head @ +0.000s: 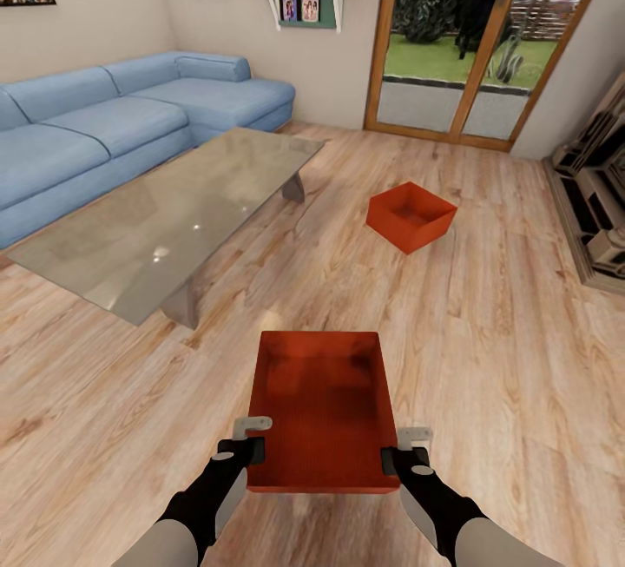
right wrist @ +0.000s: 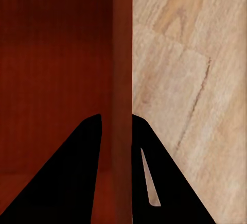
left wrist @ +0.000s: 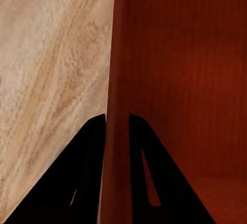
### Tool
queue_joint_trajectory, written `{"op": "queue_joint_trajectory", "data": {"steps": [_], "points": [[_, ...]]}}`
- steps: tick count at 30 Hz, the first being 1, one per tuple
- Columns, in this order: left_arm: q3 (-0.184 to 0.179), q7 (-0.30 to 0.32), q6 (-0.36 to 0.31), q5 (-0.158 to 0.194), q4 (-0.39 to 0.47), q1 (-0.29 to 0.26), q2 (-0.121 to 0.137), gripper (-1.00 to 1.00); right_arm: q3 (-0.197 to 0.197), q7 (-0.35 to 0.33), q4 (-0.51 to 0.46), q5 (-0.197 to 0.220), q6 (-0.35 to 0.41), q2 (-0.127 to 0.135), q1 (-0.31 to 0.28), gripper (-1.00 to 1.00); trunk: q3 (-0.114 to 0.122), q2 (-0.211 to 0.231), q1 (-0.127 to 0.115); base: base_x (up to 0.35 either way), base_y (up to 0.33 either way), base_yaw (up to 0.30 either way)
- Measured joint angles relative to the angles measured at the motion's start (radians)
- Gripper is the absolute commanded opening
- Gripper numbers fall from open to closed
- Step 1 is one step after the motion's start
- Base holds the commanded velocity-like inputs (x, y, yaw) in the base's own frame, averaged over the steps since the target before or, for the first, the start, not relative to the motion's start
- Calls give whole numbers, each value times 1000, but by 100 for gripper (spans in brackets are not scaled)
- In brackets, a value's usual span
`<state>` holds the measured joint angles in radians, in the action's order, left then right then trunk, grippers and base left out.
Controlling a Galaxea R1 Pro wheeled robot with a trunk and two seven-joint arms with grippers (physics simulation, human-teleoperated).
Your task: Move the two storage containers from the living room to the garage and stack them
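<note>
**Two thin walls carry the whole load**

The near bin (head: 319, 411) is held off the wood floor (head: 486, 324) between both arms, on the robot's side of the glass table (head: 165, 220). The left gripper (head: 253, 441) is closed over the bin's left wall, one finger inside and one outside, as the left wrist view (left wrist: 114, 131) shows with the wall running up between the two dark fingers. The right gripper (head: 401, 454) pinches the right wall the same way (right wrist: 122, 131). Both holds sit close to the corner nearest the robot, so most of the bin juts forward past them.

That is the likely weak point: with the weight ahead of the pinch, the far end may droop, and a thin plain wall could slide out of either gripper during the drive to the garage. If the arms drift apart or together the walls may bow and one side may let go. The table corner and door frames are things to clip on a turn.

The held bin looks empty; only its red bottom shows. The second bin (head: 411, 216) sits on the floor beyond the table's right end, toward the glass doors (head: 460, 37), also empty as far as can be seen
</note>
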<state>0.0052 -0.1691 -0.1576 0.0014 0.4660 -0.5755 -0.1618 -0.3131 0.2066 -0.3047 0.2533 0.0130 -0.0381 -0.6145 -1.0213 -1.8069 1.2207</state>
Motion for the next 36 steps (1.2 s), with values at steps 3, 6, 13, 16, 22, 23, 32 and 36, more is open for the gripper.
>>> {"op": "queue_joint_trajectory", "data": {"steps": [3,6,13,16,22,23,32,36], "points": [[-1,0,0,2,1,0,1,-100,1,2,-1,-2,1,-2,0,-100,9,21,-12,0,0,0],[-1,0,0,2,1,0,2,-100,1,4,-1,-3,2,-3,0,-100,19,42,-23,0,0,0],[-2,0,0,4,1,0,2,-100,0,4,-1,-1,2,-2,0,-100,41,91,-50,0,0,0],[-3,-1,0,7,1,0,2,-100,-1,4,-1,0,1,-2,-1,-100,50,112,-61,0,0,0],[-6,-1,0,13,1,0,3,-100,-3,3,0,2,1,-2,-1,-100,69,154,-84,0,0,0],[-6,-1,0,13,1,0,3,-100,-3,4,0,2,0,-2,-1,-100,72,161,-88,0,0,0],[-6,-1,0,12,1,0,3,-100,-4,4,0,4,-1,-2,-1,-100,100,224,-123,0,0,0],[-6,-1,0,13,0,0,3,-100,-5,4,0,5,-1,-2,-1,-100,113,252,-138,0,0,0]]}}
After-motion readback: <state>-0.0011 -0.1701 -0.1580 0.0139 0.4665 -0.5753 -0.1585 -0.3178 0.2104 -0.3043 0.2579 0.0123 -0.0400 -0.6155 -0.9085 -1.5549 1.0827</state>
